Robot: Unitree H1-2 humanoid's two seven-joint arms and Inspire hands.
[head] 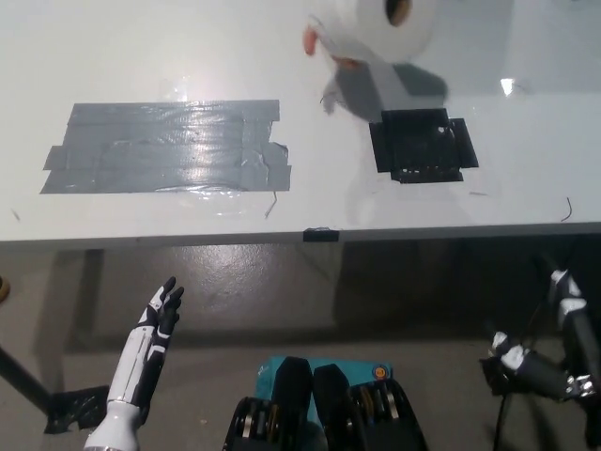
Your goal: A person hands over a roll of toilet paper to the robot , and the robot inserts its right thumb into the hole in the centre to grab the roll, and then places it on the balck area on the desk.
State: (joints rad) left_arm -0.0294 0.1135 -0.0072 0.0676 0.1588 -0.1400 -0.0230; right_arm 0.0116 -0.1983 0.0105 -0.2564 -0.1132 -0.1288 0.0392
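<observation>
Right hand (540, 371): black, low at the lower right below the desk edge, empty; I can't tell how far its fingers are spread.
Left hand (161, 315): white, resting lower left, fingers apart, empty.
Toilet paper roll (376, 23): soft white cylinder, far side above the desk, pinched by a person's fingertips (312, 39); core hole faces the camera; up and left of the right hand, well apart.
Black area (423, 144): glossy tape square just below the roll.
Grey tape patch (169, 146): wrinkled, well left.

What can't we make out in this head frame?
- Toilet paper roll: its top is cut off by the picture's upper edge, and it is motion-blurred.
- Person's fingers: only tips show beside the roll; the rest is out of frame.
- Right hand: dark against a dark floor, partly cut by the right edge; open or shut is unclear.
- Left hand: visible, open, below the desk.
</observation>
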